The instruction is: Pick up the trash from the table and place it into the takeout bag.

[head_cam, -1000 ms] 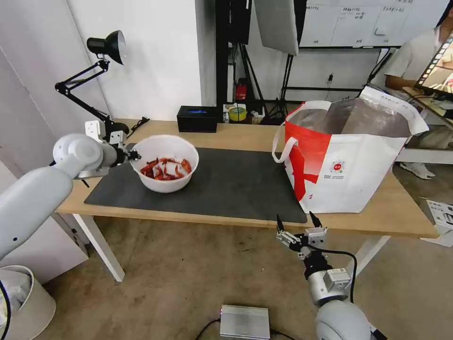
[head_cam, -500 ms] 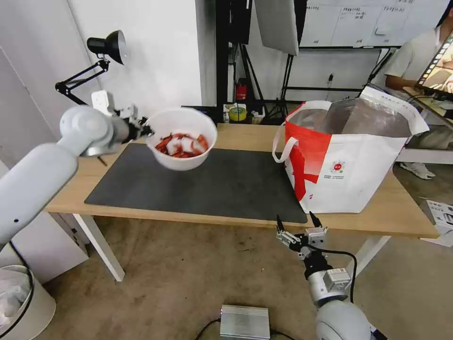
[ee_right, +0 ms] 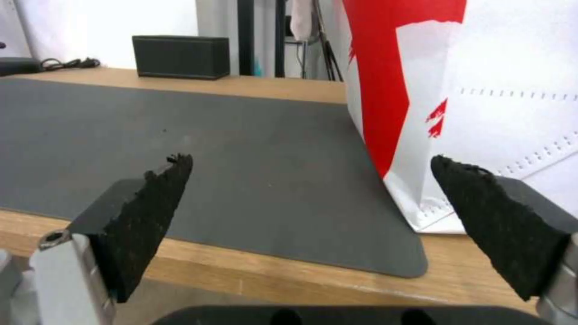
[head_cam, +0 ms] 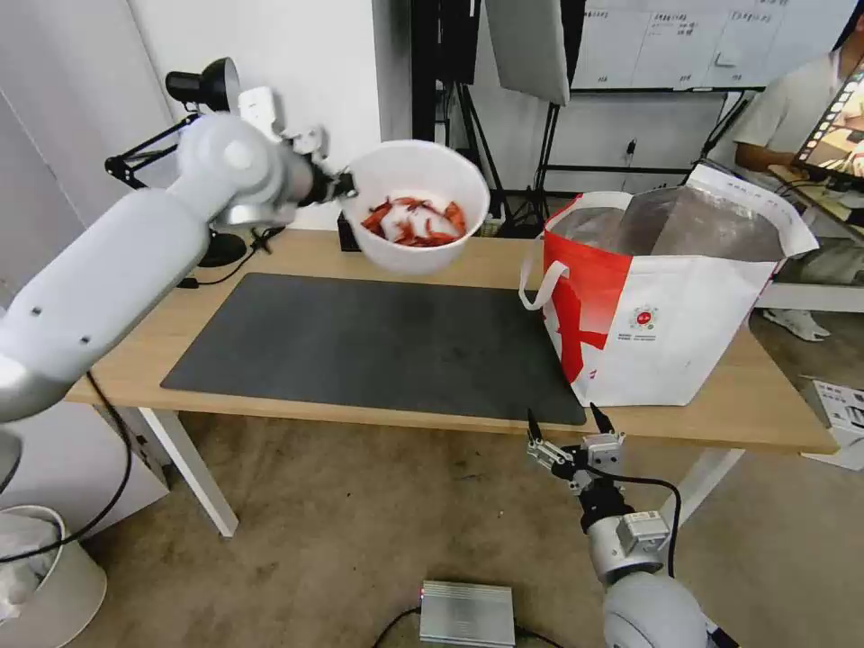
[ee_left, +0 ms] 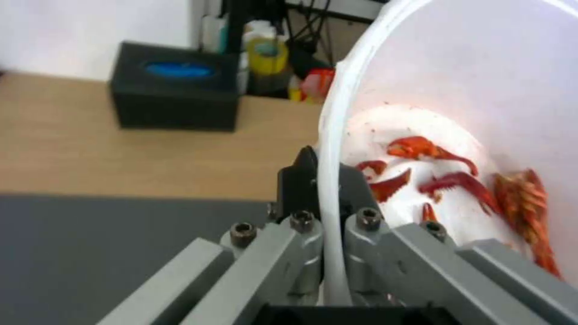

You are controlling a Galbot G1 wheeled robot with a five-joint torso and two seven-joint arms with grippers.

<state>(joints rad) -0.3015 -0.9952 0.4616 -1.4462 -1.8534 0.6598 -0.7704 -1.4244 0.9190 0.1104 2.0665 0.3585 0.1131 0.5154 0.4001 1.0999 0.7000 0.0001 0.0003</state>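
**Now airborne: bowl left of the bag's open mouth**

Held aloft in the upper middle of the head view, the white bowl of red scraps [head_cam: 415, 208] hangs from the left gripper [head_cam: 345, 187], whose fingers [ee_left: 295, 185] pinch its rim. The takeout bag [head_cam: 666, 301] stands at centre right on the table [head_cam: 468, 261], mouth open upward, so the bowl lies left of it, above the dark mat [head_cam: 378, 342]. Low at the bottom, the right gripper [head_cam: 567, 425] idles, pads spread.
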